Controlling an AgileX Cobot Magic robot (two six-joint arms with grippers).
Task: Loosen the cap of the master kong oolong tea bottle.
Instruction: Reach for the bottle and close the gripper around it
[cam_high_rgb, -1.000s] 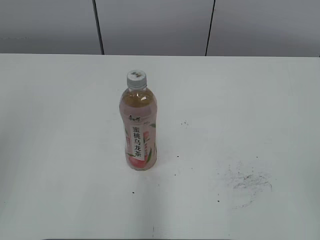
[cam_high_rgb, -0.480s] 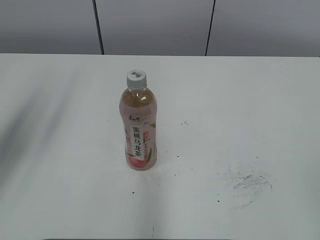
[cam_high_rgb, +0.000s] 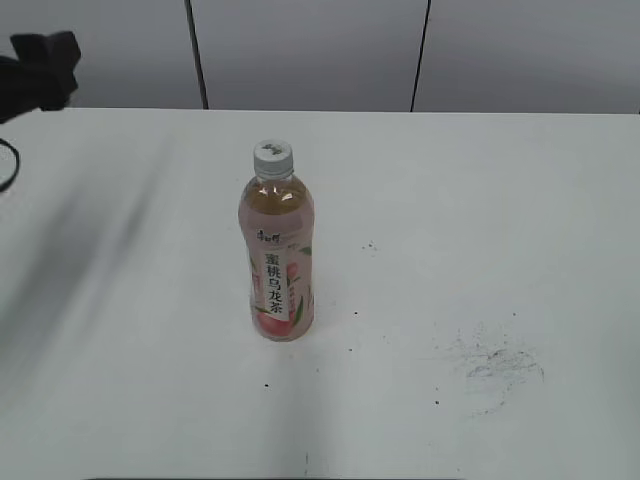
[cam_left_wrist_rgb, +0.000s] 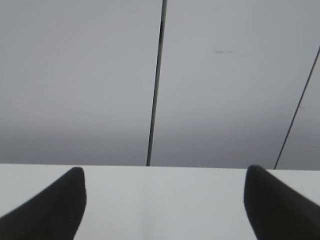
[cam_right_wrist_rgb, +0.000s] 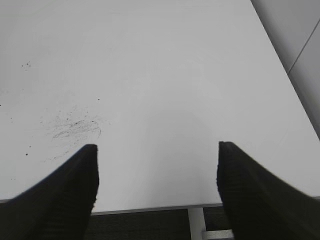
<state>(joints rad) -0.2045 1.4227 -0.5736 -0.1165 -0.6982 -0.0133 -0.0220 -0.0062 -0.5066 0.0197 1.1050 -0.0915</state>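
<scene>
One tall clear plastic master kong oolong tea bottle (cam_high_rgb: 277, 262), pale amber tea inside, pink-and-white label with peach picture and vertical Chinese characters. It stands upright on the white table (cam_high_rgb: 500, 200), a bit left of centre in the exterior view. One small round white-grey ribbed screw cap (cam_high_rgb: 273, 155) sits on its neck. Nothing touches bottle or cap.

Right of the bottle, one smudged patch of dark scuff marks (cam_high_rgb: 495, 362) on the tabletop, well apart from the bottle; a few tiny dark specks scattered between. The same scuff patch (cam_right_wrist_rgb: 75, 127) shows in the right wrist view.

Two claws. Left gripper (cam_left_wrist_rgb: 162, 200): two black fingers spread wide, nothing between them, looking over the table edge at the grey panelled wall (cam_left_wrist_rgb: 225, 75). In the exterior view only a dark blurred piece of the left arm (cam_high_rgb: 38, 72) shows at top left, well apart from the bottle.

Right gripper (cam_right_wrist_rgb: 157, 185): two black fingers spread wide, empty, over the near table edge, touching nothing.
</scene>
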